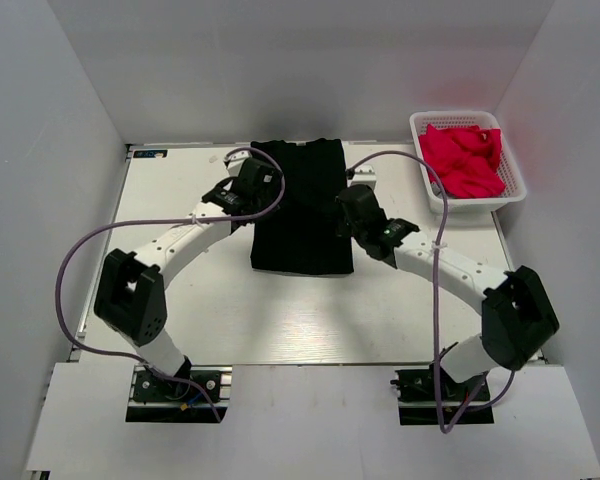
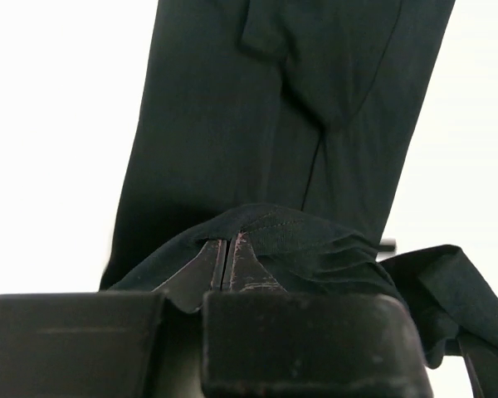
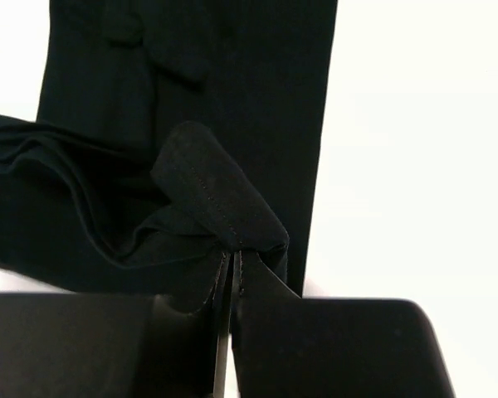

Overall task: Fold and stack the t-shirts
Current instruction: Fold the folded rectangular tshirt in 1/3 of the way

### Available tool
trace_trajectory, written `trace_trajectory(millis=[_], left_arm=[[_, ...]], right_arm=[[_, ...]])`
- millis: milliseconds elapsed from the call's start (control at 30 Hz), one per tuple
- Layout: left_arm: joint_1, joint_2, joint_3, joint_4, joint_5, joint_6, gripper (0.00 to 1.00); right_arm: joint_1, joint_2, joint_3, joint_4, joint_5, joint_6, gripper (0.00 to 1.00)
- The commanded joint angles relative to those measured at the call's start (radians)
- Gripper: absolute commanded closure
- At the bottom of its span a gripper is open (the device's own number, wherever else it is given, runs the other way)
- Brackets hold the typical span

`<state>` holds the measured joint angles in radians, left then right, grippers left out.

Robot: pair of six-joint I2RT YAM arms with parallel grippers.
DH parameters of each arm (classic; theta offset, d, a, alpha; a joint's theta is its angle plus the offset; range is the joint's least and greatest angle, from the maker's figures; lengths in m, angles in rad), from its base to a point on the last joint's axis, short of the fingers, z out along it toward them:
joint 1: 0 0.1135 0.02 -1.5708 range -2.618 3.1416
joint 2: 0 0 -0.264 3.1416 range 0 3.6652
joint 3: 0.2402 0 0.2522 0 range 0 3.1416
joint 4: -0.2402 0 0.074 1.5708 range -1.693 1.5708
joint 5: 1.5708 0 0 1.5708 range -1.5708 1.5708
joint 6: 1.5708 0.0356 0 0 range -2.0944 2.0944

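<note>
Pinching a raised ridge of black cloth, the left gripper (image 2: 226, 259) has its jaws shut tight on the shirt's left edge, left of centre in the overhead view. In its wrist view the fabric bunches up and over the fingertips.

The black t-shirt (image 1: 302, 215) lies in the middle of the table (image 1: 280, 325). It forms a long narrow rectangle running from the upper centre of the frame down toward the arms, with its sides apparently turned in. No print shows on the upper face.

The right gripper (image 3: 232, 264), right of centre in the overhead view, is likewise clamped on the shirt, holding a stitched hem on the right edge with the cloth looped above the jaws.

At the upper right, well apart from the shirt, a white basket (image 1: 416, 130) holds crumpled red garments (image 1: 465, 160).

Judging by the folds, the shirt is light, limp and thin. It would likely sag and drape between two holds instead of keeping its shape. The doubled, hemmed edges look like the best places to grip, at matching points on both sides, taking enough layers that none slips out and the fold stays square.
</note>
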<state>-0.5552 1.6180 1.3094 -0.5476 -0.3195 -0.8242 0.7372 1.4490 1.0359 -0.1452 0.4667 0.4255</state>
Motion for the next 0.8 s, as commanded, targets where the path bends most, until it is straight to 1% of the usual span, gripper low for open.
trace_trajectory(millis=[0,100,233,300,333,400,433,467,500,533,567,600,633,667,700,733,767], left_arm=[[0.021,0.031,0.056,0.095,-0.029,0.063,1.00],[0.044,0.074,0.077,0.147,-0.029,0.089,1.00],[0.081,0.151,0.160,0.133,-0.029,0.103,1.00],[0.090,0.195,0.180,0.143,-0.029,0.112,1.00],[0.100,0.207,0.180,0.161,-0.012,0.131,1.00],[0.109,0.241,0.204,0.205,-0.003,0.160,1.00],[0.118,0.282,0.217,0.216,0.006,0.174,1.00],[0.118,0.305,0.229,0.216,0.016,0.183,1.00],[0.127,0.331,0.261,0.216,0.016,0.194,1.00],[0.138,0.377,0.295,0.216,0.007,0.194,0.94],[0.138,0.400,0.295,0.216,0.007,0.194,0.89],[0.149,0.419,0.321,0.228,0.007,0.210,0.80],[0.159,0.436,0.321,0.250,0.007,0.220,0.48],[0.159,0.450,0.332,0.280,0.007,0.233,0.29],[0.170,0.482,0.364,0.297,0.016,0.247,0.10],[0.182,0.500,0.393,0.298,0.026,0.258,0.00],[0.182,0.519,0.474,0.263,0.026,0.258,0.00]], right_arm=[[-0.045,0.050,0.079,0.091,-0.039,-0.065,1.00],[-0.079,0.099,0.108,0.124,-0.075,-0.099,1.00],[-0.116,0.171,0.164,0.131,-0.137,-0.111,1.00],[-0.136,0.224,0.193,0.133,-0.155,-0.123,1.00],[-0.145,0.241,0.196,0.172,-0.174,-0.134,1.00],[-0.162,0.305,0.223,0.194,-0.181,-0.140,1.00],[-0.168,0.321,0.233,0.196,-0.183,-0.143,1.00],[-0.174,0.341,0.284,0.188,-0.186,-0.143,1.00],[-0.191,0.397,0.303,0.179,-0.183,-0.145,1.00],[-0.199,0.457,0.358,0.165,-0.197,-0.131,1.00],[-0.199,0.458,0.358,0.159,-0.201,-0.131,1.00],[-0.219,0.490,0.386,0.164,-0.209,-0.129,0.94],[-0.226,0.507,0.410,0.177,-0.215,-0.133,0.89],[-0.235,0.540,0.429,0.173,-0.186,-0.125,0.80],[-0.251,0.571,0.467,0.173,-0.185,-0.123,0.48],[-0.259,0.597,0.511,0.152,-0.195,-0.122,0.38],[-0.271,0.608,0.539,0.147,-0.230,-0.123,0.28]])
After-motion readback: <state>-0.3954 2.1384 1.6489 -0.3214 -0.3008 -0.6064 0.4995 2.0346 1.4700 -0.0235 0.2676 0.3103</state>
